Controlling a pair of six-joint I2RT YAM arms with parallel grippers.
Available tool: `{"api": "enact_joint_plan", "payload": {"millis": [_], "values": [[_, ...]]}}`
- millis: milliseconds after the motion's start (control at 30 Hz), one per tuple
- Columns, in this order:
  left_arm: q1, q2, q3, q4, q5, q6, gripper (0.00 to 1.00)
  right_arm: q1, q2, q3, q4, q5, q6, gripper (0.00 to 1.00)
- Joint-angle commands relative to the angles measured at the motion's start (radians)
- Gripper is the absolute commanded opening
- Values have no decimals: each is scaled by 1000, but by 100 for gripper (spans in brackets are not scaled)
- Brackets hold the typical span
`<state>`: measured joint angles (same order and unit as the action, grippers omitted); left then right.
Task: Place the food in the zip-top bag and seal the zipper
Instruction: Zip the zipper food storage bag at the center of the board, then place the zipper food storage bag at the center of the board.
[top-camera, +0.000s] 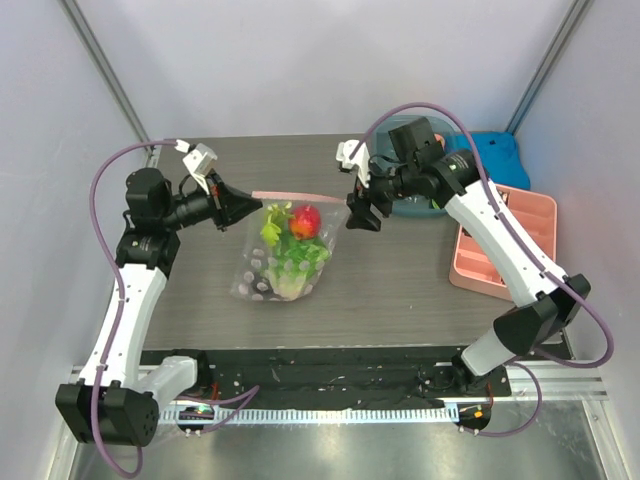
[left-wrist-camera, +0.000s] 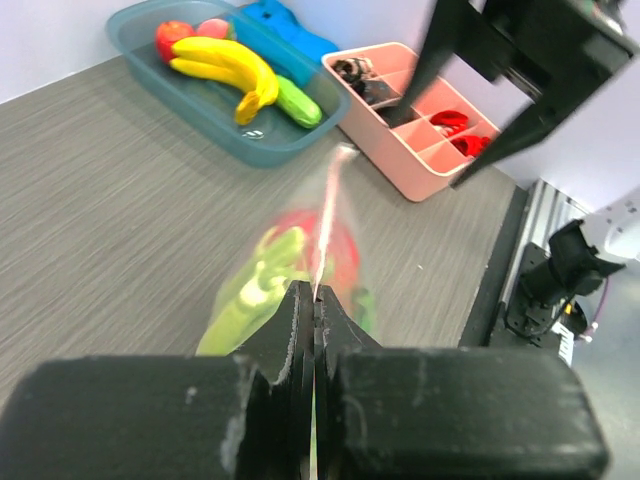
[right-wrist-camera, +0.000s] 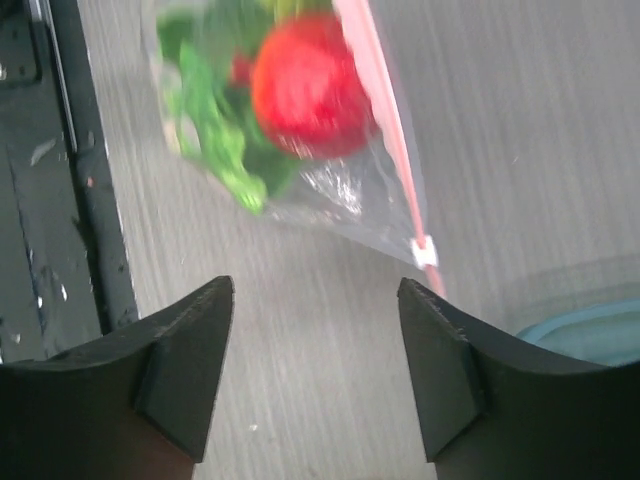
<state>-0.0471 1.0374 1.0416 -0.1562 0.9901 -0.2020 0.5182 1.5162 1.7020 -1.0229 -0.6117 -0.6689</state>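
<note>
Jaws of the left gripper (left-wrist-camera: 314, 292) clamp the thin pale-pink zipper strip (top-camera: 300, 195) of the clear plastic zip-top bag (top-camera: 250, 282); those of the right gripper (right-wrist-camera: 315, 288) stand apart beside its far corner. Inside we see a small red round fruit (top-camera: 305, 220) and leafy green lettuce (top-camera: 292, 254).

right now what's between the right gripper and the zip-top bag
Nothing but bare table: the right wrist view shows it between the open right gripper and the zip-top bag.
</note>
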Motion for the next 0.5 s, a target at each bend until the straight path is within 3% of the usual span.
{"api": "enact_joint_plan", "payload": {"millis": [0, 267, 467], "values": [[-16, -4, 51, 84, 42, 6, 0, 28, 45, 140, 29, -20, 66, 74], [-37, 4, 51, 84, 68, 30, 0, 144, 180, 268, 155, 41, 75, 74], [-63, 7, 55, 83, 55, 44, 0, 170, 262, 361, 132, 18, 31, 72]]}}
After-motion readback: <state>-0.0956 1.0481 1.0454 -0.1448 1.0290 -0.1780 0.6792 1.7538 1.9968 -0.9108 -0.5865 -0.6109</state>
